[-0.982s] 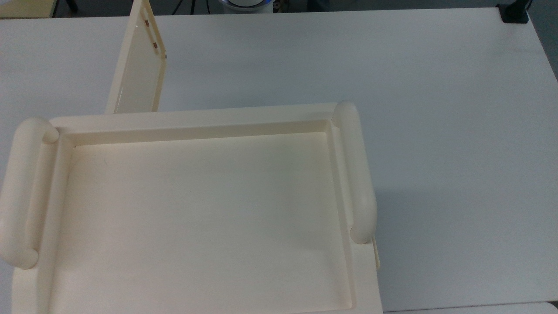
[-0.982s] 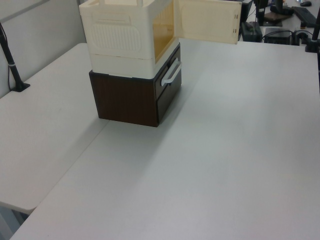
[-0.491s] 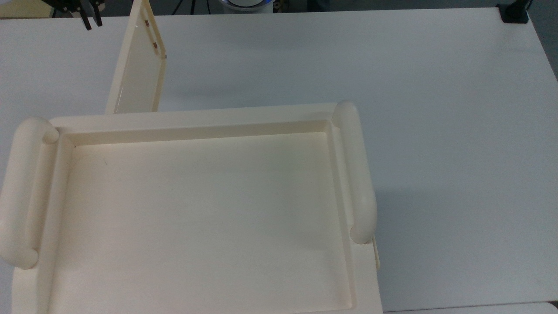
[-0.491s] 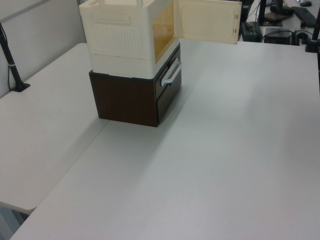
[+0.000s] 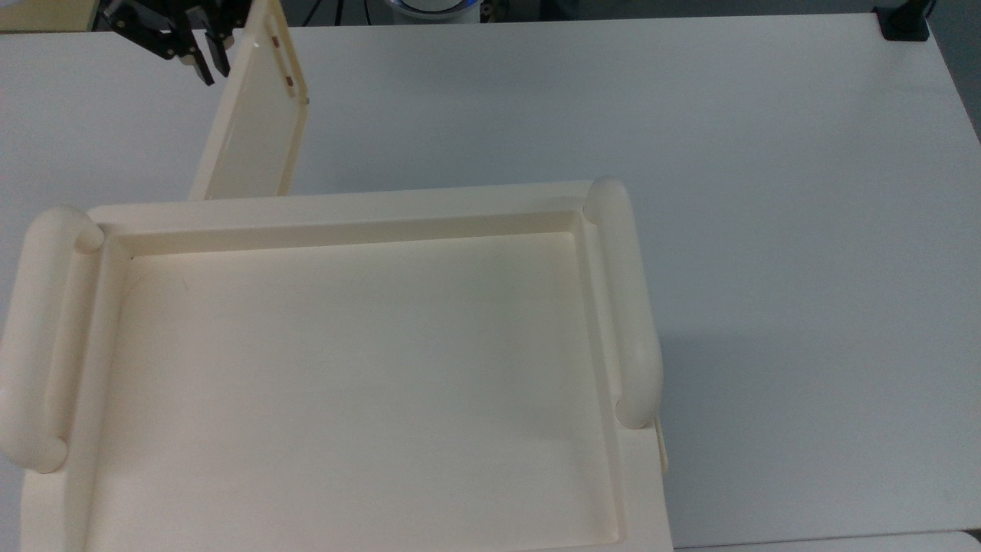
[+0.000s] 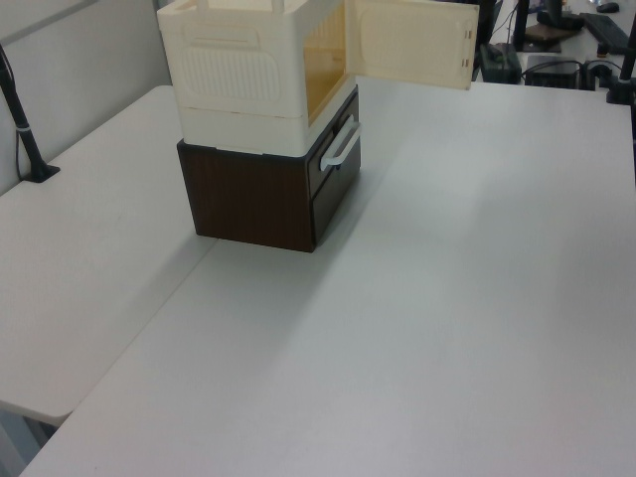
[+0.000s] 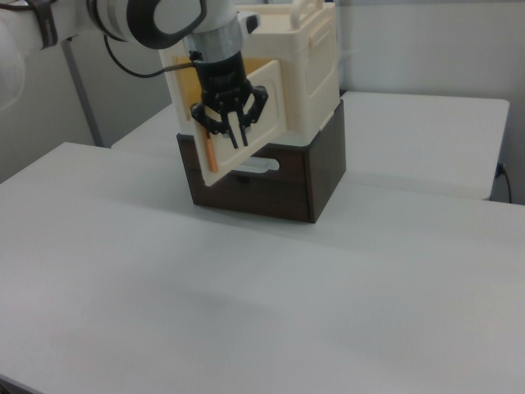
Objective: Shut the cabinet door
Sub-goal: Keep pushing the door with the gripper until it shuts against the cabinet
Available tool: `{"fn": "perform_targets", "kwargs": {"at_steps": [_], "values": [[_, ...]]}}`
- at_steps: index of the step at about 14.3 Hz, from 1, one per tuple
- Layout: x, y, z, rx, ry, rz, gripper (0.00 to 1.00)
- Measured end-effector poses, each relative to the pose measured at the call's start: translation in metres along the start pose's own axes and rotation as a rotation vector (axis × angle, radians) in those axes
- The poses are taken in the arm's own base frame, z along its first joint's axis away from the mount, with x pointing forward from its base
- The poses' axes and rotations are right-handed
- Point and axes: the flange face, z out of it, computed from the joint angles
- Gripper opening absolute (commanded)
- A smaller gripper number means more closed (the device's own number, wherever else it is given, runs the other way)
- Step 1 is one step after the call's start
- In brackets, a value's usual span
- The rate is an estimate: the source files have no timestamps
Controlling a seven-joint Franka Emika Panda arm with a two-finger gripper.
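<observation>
Cabinet door point(image 5: 253, 115) swung wide open, standing out from front of cabinet point(image 5: 345, 368), hinged at the top view's left front corner; free edge w/ small brown marks points away, toward table's far side. In the left view, door point(image 6: 412, 42) sticks out to the left view's right of the amber-lit opening. Cabinet point(image 6: 253, 75) sits on dark brown drawer unit point(image 6: 263, 194), on white table point(image 5: 690, 153).

Gripper point(image 5: 205, 57) at door's outer face near free edge, fingers a little apart, nothing between them. In the right view, gripper point(image 7: 234, 135) in front of door panel point(image 7: 246, 123), tips pointing down; touching or just off — can't tell.

Handling, as judged: thin light plastic, prob. flexes some, swings easily on hinge, smooth so tips may slide. No need to grasp; push flat on outer face close to free edge for best leverage, away from hinge. Gentle force only — box looks light, could shift on the drawer unit. Long orange bar handle, no need to bother gripping.
</observation>
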Motion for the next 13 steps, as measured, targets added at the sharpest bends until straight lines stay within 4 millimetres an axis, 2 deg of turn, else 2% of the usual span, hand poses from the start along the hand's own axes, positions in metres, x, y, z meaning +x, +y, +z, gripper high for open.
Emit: {"fn": "perform_targets", "kwargs": {"at_steps": [5,10,13], "values": [[0.049,-0.029,0.008,-0.003,0.042,-0.018,0.17],[0.103,-0.058,0.005,-0.041,0.162,0.164,0.18],[0.135,-0.08,0.013,-0.037,0.207,0.254,0.18]]}}
